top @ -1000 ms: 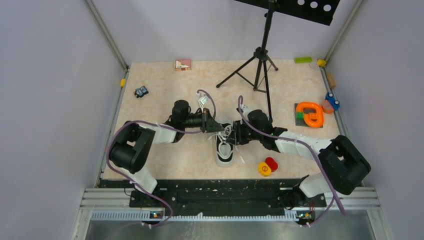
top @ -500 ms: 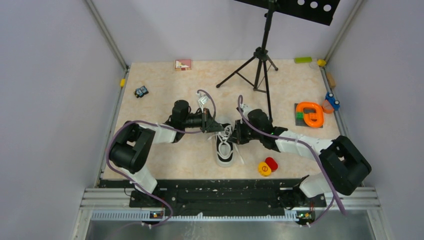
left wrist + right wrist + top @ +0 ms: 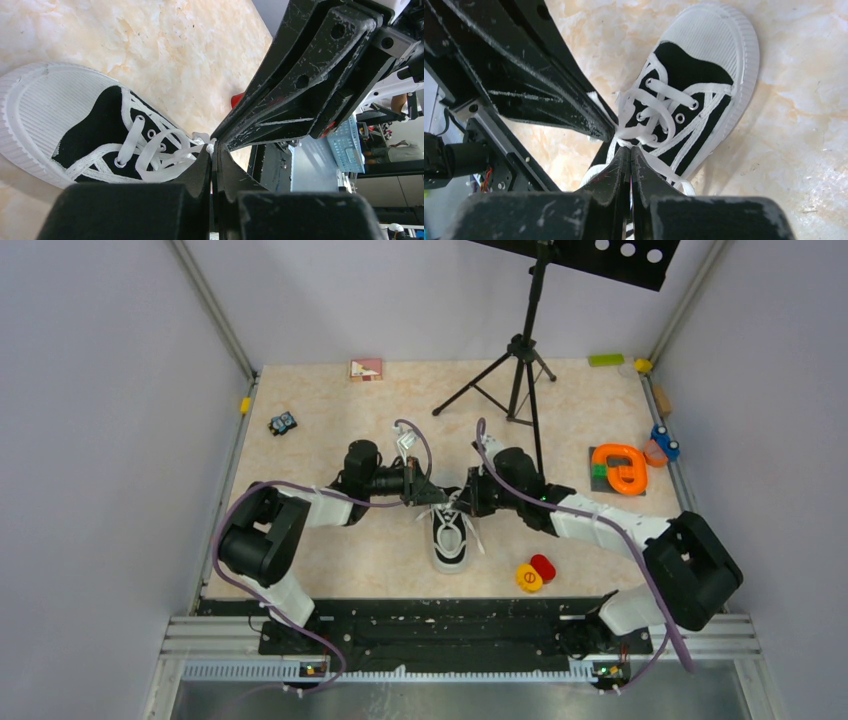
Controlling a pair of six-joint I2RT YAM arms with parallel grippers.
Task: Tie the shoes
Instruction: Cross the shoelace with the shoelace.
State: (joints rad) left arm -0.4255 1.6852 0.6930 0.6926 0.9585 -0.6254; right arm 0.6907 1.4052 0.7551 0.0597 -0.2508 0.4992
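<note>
Shoe [image 3: 450, 543] lies mid-frame in top view, toe toward the bottom edge; left gripper [image 3: 438, 498] and right gripper [image 3: 467, 504] meet over its upper end, each clamped shut on lace [image 3: 670, 93], equally near

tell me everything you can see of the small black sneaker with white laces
The small black low-top sneaker looks like canvas, with a ribbed white toe cap, white sole rim and metal eyelets. It sits upright on the beige marbled table, toe toward the arm bases. Its white laces are loose, not tied in a bow. The left gripper and right gripper, both shut, pinch lace strands near the top eyelets.
</note>
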